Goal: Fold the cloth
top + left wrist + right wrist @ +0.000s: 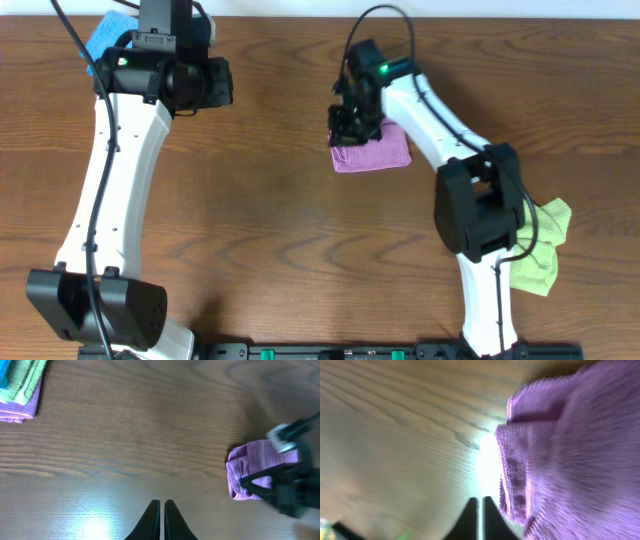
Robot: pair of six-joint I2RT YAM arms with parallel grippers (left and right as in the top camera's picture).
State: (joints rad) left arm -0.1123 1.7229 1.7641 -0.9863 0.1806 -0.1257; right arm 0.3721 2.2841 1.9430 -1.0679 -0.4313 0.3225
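Found purple-pink ribbed microfibre cloth (pixel 372 152) folded into a plump rectangle toward the far edge of the grained wooden desk (pixel 280 220); right hand (pixel 480 512) closed empty beside it, left hand (pixel 161 515) closed, apart.

- On the surface (pixel 270 200), the cloth (pixel 375 152) lies right of centre.
- The right gripper (pixel 347 130) is at its far left corner.
- Another cloth (pixel 543 250) lies front right, beside the right arm.
- A third cloth (pixel 103 38) lies far left, partly under the left arm.
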